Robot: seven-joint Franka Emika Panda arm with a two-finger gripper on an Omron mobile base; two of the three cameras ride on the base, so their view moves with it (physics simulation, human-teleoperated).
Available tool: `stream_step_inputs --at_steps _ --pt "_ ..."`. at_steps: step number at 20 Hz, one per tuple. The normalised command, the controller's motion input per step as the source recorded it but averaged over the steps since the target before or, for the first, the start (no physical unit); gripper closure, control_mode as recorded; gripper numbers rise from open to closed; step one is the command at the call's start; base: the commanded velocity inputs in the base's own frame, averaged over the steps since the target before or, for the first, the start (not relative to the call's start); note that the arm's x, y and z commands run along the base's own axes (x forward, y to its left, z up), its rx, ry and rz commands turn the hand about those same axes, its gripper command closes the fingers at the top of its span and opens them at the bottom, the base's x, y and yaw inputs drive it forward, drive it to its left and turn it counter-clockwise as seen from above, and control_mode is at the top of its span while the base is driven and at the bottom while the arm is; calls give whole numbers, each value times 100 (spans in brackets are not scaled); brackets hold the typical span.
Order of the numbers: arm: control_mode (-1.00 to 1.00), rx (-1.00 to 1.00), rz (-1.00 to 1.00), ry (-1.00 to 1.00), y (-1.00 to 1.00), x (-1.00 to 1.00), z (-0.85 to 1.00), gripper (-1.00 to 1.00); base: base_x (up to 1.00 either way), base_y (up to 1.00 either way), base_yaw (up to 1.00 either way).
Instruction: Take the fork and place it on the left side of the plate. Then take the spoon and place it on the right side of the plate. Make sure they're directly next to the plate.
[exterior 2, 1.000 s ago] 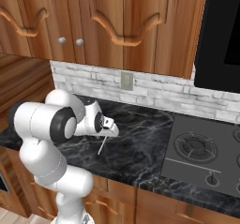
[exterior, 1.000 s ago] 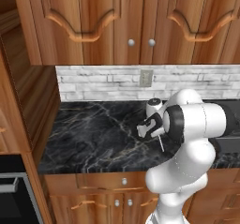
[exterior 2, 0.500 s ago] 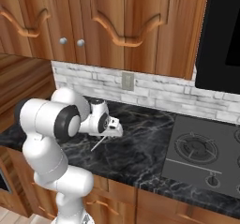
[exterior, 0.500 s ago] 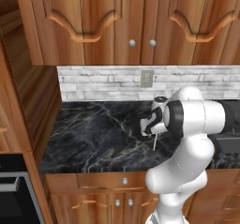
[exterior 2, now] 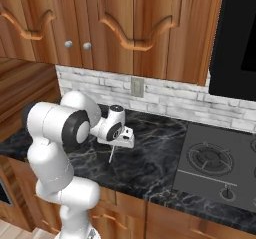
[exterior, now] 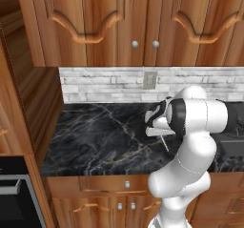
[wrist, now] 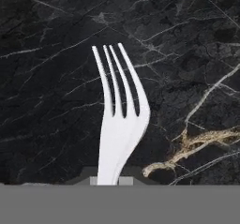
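- You're over a black marble worktop w/ pale veins (exterior: 100,136); one gold-brown vein shows in the hand view under the fork's right side.
- Behind it: white-grey stone-tile backsplash (exterior 2: 170,98) w/ a small wall outlet (exterior: 150,80), and carved brown wooden upper cabinets (exterior: 119,22) w/ round silver knobs.
- Right base view: grey gas cooktop (exterior 2: 212,160) set into the worktop well to the arm's right, dark appliance panel above it.
- Wooden drawers & doors (exterior: 114,196) run below the worktop edge.
- The slim silver-grey metal fork (wrist: 119,120) is in the pincer (exterior 2: 118,140), clamped at the neck, just behind the head; its tines point away from the hand, down toward the marble.
- In both base views the fork hangs below the pincer as a thin, slightly slanted sliver (exterior: 165,143), off the worktop, tip not touching as far as you can tell.
- Pincer state: closed narrow on the fork neck; fingertips (wrist: 125,181) barely peek out beside it at the hand view's bottom.
- White arm (exterior: 195,122) is folded at the elbow, forearm roughly level, hand reaching over the worktop's middle w/ the wrist aimed downward.
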Motion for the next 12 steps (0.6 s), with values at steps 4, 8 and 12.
stream_step_inputs --at_steps 4,8,12 --pt "-100 11 -6 0 -9 -16 -9 100 0 0 0" --pt "-100 13 -10 -4 -11 -56 27 100 0 0 0" --pt "-100 11 -11 -10 -4 -72 71 100 0 0 0"
